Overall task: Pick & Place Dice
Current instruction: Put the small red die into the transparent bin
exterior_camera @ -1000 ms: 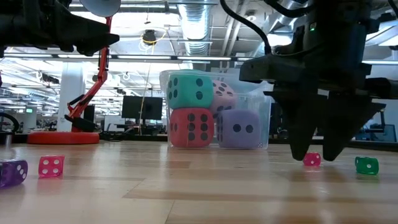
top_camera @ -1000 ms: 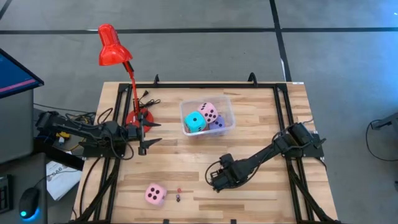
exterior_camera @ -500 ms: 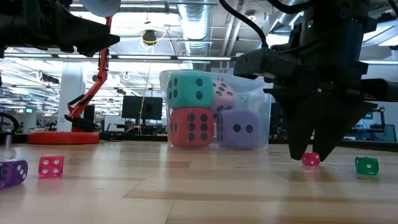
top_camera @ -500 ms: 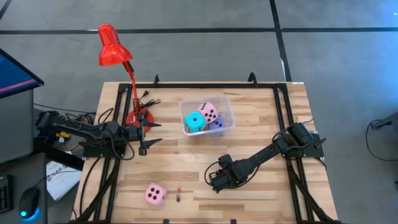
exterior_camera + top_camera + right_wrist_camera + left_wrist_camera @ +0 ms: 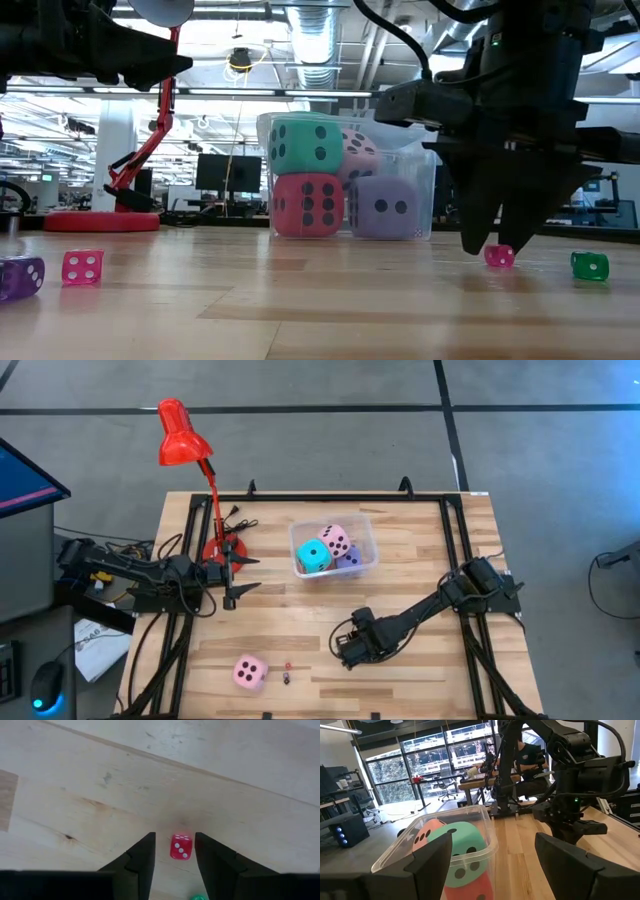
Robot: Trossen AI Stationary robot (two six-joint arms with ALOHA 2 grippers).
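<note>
A clear bin (image 5: pixel 368 550) at the table's far middle holds a cyan die (image 5: pixel 313 555), a pink die (image 5: pixel 337 540), a lavender die (image 5: pixel 350 559) and a red die (image 5: pixel 306 205). Another big pink die (image 5: pixel 249 672) rests on the table near the front left. My right gripper (image 5: pixel 345 652) points down at the front middle. It is open, and its fingers stand on either side of a small red die (image 5: pixel 180 846) that lies on the wood, with narrow gaps showing. My left gripper (image 5: pixel 243 575) waits open and level beside the lamp's base.
A red desk lamp (image 5: pixel 213 510) stands at the far left, close to my left gripper. Small dice lie on the table: a green one (image 5: pixel 590 265) next to the red one, a pink one (image 5: pixel 82 266) and a purple one (image 5: pixel 20 277). Bare wood lies between the bin and the right gripper.
My right gripper's fingers have drawn closer together around the small red die while the hand stayed in place. The die has not moved.
</note>
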